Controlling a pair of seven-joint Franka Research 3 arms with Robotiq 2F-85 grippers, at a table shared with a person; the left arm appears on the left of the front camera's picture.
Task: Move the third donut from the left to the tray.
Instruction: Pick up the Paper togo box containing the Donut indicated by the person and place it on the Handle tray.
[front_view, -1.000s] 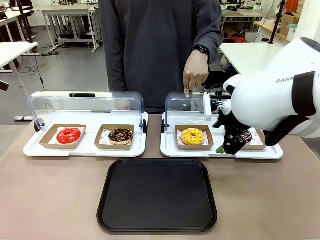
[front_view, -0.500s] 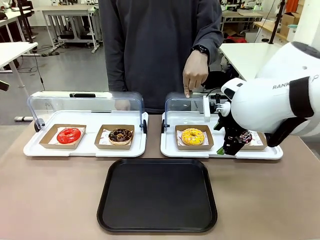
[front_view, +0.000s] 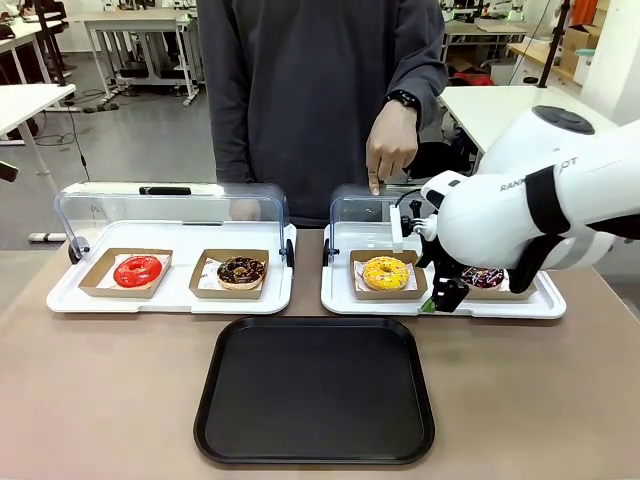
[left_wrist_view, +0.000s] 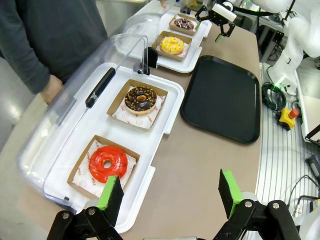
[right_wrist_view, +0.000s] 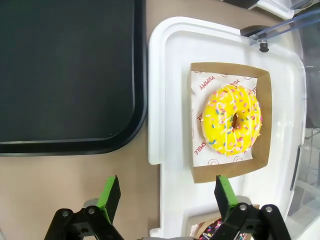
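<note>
From where I stand the yellow donut (front_view: 386, 272) sits in its cardboard square (right_wrist_view: 230, 66) on a paper liner (right_wrist_view: 197, 100), inside the right-hand white tray (front_view: 340, 296), third along the row after the red donut (front_view: 137, 270) and a chocolate donut (front_view: 241, 270); it has not been lifted yet; the black tray (front_view: 315, 390) lies bare on the tabletop (front_view: 120, 400) just in front of both white trays, so the carry should be a short one; the person's hand (front_view: 390, 150) has a finger down on the clear lid (front_view: 360, 205), which is swung back, I would guess to keep it out of the arm's way; the right pincer (front_view: 440, 300) hangs just beside the cardboard's right edge, low over the front lip of the white tray, jaws spread wide with nothing between them; from its own wrist camera the donut lies ahead and off toward one finger, not centred in the gap, so I judge it must shift across before closing; the left pincer (left_wrist_view: 170, 190) is likewise wide open and empty, held up high off to the left side, well apart from the job, presumably to leave room
</note>
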